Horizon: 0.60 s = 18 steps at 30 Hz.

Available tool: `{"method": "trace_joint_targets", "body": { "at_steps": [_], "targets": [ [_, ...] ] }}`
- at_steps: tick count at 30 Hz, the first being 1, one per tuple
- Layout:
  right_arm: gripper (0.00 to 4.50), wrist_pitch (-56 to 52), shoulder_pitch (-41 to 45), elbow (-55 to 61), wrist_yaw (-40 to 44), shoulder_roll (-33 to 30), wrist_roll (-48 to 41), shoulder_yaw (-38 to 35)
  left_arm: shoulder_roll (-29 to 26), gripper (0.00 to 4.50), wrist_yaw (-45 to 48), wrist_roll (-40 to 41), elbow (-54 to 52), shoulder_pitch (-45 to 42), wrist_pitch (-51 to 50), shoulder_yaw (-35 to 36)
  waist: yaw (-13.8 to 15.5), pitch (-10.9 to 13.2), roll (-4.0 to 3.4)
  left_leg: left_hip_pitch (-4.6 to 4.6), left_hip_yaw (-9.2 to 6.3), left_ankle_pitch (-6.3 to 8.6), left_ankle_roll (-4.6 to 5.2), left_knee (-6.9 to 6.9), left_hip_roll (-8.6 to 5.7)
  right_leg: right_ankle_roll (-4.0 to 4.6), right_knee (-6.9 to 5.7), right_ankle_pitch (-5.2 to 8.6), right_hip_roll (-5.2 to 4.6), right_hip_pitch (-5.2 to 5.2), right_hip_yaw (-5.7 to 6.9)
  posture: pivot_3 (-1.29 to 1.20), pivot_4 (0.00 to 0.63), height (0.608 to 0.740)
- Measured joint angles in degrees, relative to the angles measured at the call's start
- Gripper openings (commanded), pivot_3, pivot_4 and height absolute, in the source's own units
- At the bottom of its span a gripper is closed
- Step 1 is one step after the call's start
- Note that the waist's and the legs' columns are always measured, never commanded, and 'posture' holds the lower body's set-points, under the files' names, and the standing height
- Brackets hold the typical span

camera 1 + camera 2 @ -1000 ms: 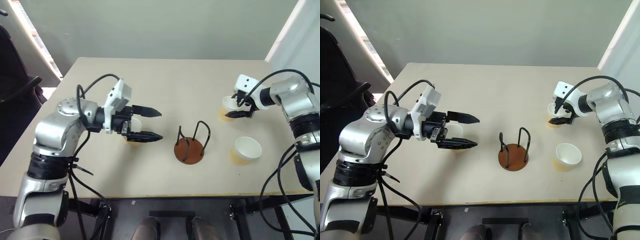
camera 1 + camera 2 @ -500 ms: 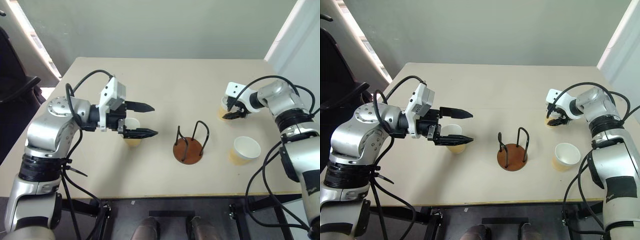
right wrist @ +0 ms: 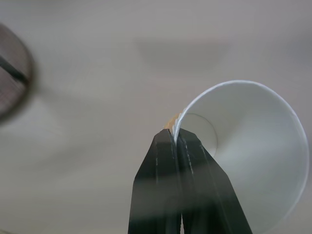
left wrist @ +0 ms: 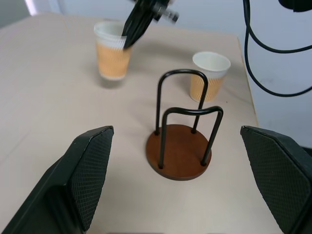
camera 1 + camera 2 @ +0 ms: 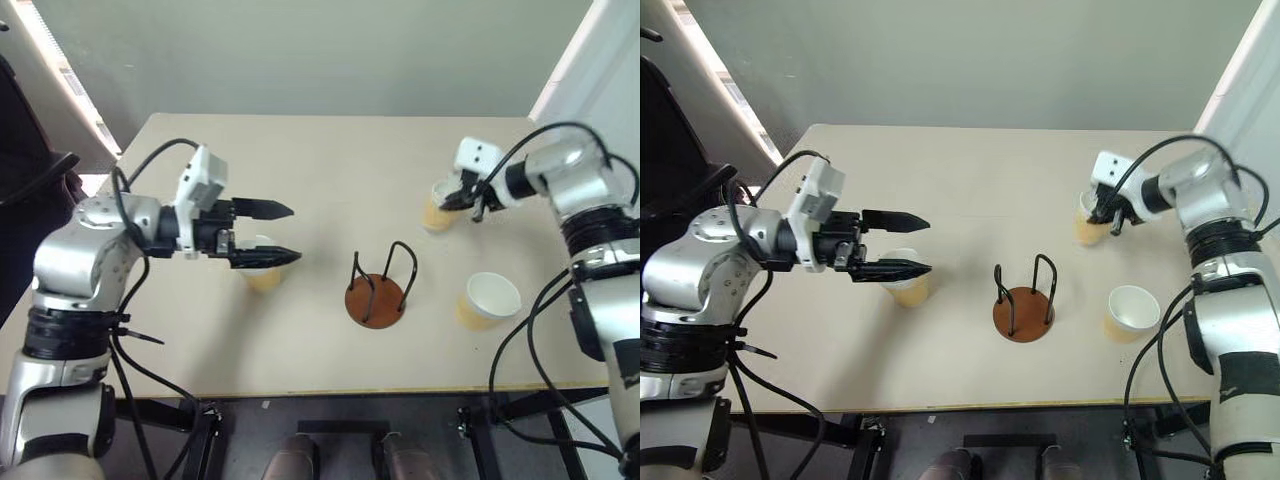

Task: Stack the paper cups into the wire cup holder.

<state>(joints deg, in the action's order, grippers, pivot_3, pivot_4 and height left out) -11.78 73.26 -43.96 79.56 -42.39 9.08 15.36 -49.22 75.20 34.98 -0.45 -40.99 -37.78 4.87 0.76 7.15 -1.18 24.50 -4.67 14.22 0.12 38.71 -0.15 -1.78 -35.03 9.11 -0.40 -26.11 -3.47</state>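
Note:
Three tan paper cups are on or over the beige table. My right gripper (image 3: 175, 132) is shut on the rim of the far right cup (image 5: 436, 212), pinching its wall between the fingers; the cup hangs tilted just above the table. A second cup (image 5: 487, 298) stands upright near the right front. The third cup (image 5: 906, 287) stands at the left, partly under my left gripper (image 5: 287, 234), which hovers open above it, pointing toward the middle. The wire cup holder (image 5: 377, 296), a brown disc with two black loops, stands empty between them.
The table (image 5: 330, 160) has its front edge close below the holder. A dark chair (image 5: 30, 170) sits beyond the left edge. A white wall panel (image 5: 600, 70) rises at the far right. Black cables loop off both arms.
My right gripper closed on the far cup's rim and raised it, carrying it a little toward the middle. My left gripper drew back to the left, still open, uncovering more of the left cup.

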Motion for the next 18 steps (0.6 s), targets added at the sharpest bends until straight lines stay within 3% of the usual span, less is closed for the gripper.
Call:
{"method": "trace_joint_targets", "body": {
  "at_steps": [9,18],
  "targets": [
    [0.02,-24.1,-6.9,44.9,9.6,-7.7,-12.4,-2.3,0.1,4.50,-0.1,1.3,3.7,-1.6,0.0,1.8,-0.3,0.0,0.02,0.01,-0.05,-0.11,-0.13,-0.05,0.06,0.11,0.01,0.09,0.09,-0.04,0.03,0.00,0.150,0.740],
    [0.02,-32.5,-6.9,58.3,8.6,-8.2,-18.4,-1.3,1.6,4.50,0.3,5.4,4.8,-6.5,-1.0,3.1,-0.3,0.0,0.02,-0.10,-0.05,-0.12,0.15,0.13,0.03,0.33,-0.15,0.20,0.08,0.05,-0.01,0.00,0.150,0.740]
  ]
}}
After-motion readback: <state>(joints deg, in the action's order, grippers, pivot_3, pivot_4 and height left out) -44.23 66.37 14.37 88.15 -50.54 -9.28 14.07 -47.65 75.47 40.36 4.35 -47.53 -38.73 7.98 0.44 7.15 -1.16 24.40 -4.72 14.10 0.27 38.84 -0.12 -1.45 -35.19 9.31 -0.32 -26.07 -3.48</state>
